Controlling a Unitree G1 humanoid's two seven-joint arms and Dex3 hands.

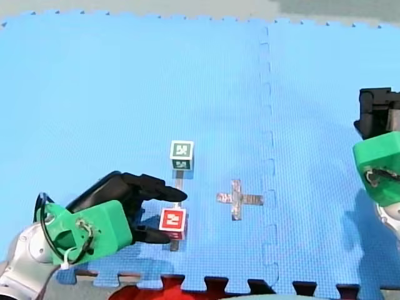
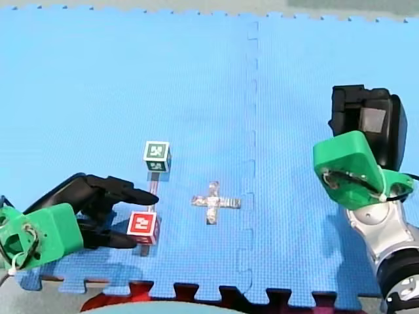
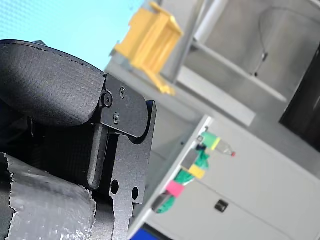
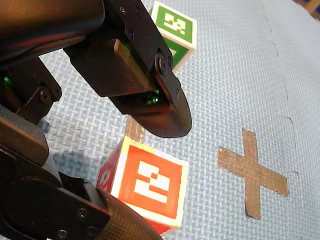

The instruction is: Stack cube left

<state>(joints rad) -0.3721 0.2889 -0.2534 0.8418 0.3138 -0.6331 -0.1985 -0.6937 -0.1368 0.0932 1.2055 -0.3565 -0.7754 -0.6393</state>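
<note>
**Left hand straddling the red cube, green cube just beyond**

My left hand reached in low from the near left corner of the blue mat. Its fingers were spread, with the red cube sitting in the gap: one finger passed over the cube's far side and the thumb lay along its near side. A sliver of mat showed between the upper finger and the cube, so I judged the grip not yet closed.

The cube stood flat on the mat, square to my hand, with no long side to favour. The green cube stood near it but apart, straight ahead and farther from me. A tape cross lay to the right of both.

My right hand was held up at the far right, well apart from the cubes, so the lift was the left hand's job.
</note>
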